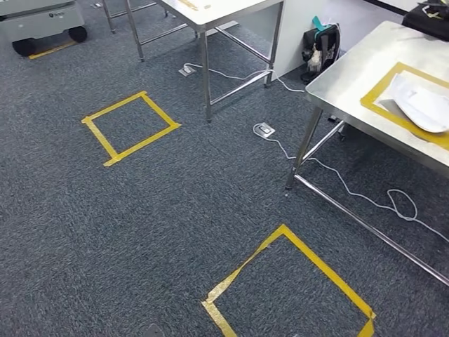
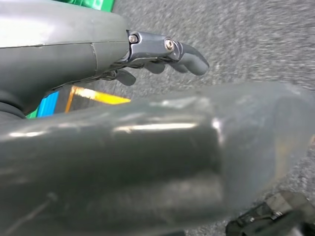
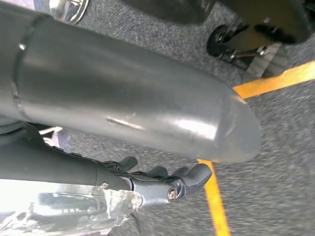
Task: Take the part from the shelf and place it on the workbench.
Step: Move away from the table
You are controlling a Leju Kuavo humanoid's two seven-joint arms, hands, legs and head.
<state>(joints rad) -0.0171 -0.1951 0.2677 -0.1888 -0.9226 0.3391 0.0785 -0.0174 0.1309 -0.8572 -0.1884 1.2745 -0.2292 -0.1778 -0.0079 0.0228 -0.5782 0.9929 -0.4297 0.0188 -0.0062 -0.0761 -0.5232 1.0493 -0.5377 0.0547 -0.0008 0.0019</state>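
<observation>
Head view: dark speckled grey carpet [image 1: 158, 210] all around, rough and nubbly, with two squares of yellow tape stuck flat on it, one far left [image 1: 130, 128], one close in [image 1: 288, 284] with crinkled corners. To the right stands a brushed stainless-steel bench [image 1: 344, 84] on slim metal legs, and on its top a yellow tape frame [image 1: 377, 95] holds a white, smooth, shallow curved part [image 1: 424, 105], lying flat inside the outline. A thin white cable [image 1: 365, 200] snakes and loops over the carpet under the bench. A second steel-legged table [image 1: 222, 14] stands further back.

Left wrist view: the left hand [image 2: 163, 54] hangs over the carpet, dark glossy fingers [image 2: 193, 61] stretched out straight, apart from the thick grey thumb, nothing held.

Right wrist view: the right hand [image 3: 167, 184] likewise, dark fingers [image 3: 197, 177] out nearly straight above carpet and a yellow tape line [image 3: 215, 206], thumb apart, holding nothing. Something shiny and crinkled sits blurred beside the wrist; what it is, I cannot tell.
</observation>
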